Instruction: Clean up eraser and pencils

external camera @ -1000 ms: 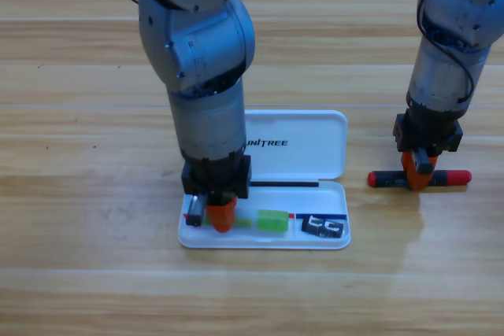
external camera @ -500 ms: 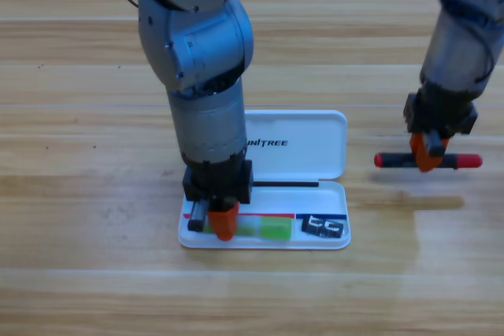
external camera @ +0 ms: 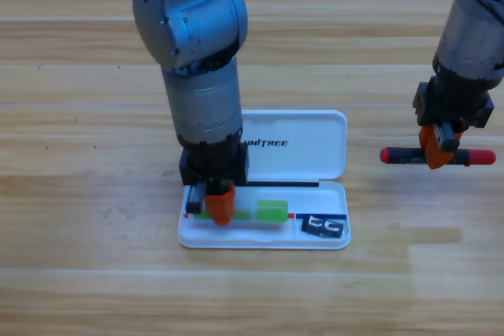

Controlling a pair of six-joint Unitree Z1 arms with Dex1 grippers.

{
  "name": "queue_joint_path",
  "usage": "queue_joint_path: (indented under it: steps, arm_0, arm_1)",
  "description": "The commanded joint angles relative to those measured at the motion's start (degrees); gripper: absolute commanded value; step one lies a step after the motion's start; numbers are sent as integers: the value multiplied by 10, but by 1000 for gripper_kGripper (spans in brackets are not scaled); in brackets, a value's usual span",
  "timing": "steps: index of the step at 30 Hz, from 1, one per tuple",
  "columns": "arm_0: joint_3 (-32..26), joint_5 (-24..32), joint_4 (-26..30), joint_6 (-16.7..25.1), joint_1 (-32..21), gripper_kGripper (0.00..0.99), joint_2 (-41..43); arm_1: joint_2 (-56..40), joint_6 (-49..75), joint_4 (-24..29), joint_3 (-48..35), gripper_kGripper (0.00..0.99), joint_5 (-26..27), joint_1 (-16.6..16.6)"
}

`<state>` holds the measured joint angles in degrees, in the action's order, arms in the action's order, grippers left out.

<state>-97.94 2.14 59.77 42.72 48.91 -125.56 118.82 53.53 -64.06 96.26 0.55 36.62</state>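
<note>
The white case (external camera: 315, 127) lies open at the table's middle, its lid to the far side and its tray to the near side. The black eraser (external camera: 324, 227) rests in the tray's right end. My left gripper (external camera: 218, 206) points down into the tray's left part, shut on the green pencil (external camera: 272, 210), whose green end sticks out to the right along the tray; its pale half is mostly hidden under the jaws. At the right, my right gripper (external camera: 438, 153) is shut on the middle of the red pencil (external camera: 479, 157), holding it level above the table.
The case's tray rim (external camera: 260, 243) lies near the table's front. The left arm's thick grey body (external camera: 197, 60) stands over the case's left side. A faint shadow (external camera: 433, 234) of the raised pencil falls on the wood right of the case.
The right gripper has lifted the red pencil off the table and carried it slightly right. The left gripper and the green pencil have risen a little over the tray.
</note>
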Motion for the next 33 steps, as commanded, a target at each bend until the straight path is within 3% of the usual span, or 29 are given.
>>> queue_joint_path:
  steps: [1,13,14,16,17,18,19,27,33]
  arm_0:
    - [6,6,6,-5,-11,0,-25]
    - [7,9,5,-5,-11,0,-42]
    - [7,9,5,-5,-11,141,-43]
    - [7,9,5,-6,-11,658,-43]
    - [7,9,5,-7,-11,848,-43]
    - [7,9,5,-7,-11,946,-44]
    - [8,9,5,-8,-11,983,-43]
    - [8,9,5,-8,-11,989,-43]
    - [1,11,17,-2,-12,990,-14]
  arm_1:
    - [-17,-10,-12,-2,0,6,22]
    - [-18,-11,-13,-2,0,3,24]
    - [-18,-11,-13,-2,0,3,24]
    - [-19,-11,-13,-2,0,3,25]
    - [-20,-12,-13,-2,0,3,26]
    - [-20,-12,-13,-2,0,3,26]
    - [-20,-12,-13,-2,0,3,28]
    - [-18,-19,-13,2,0,4,41]
    - [-3,-41,-26,30,0,5,80]
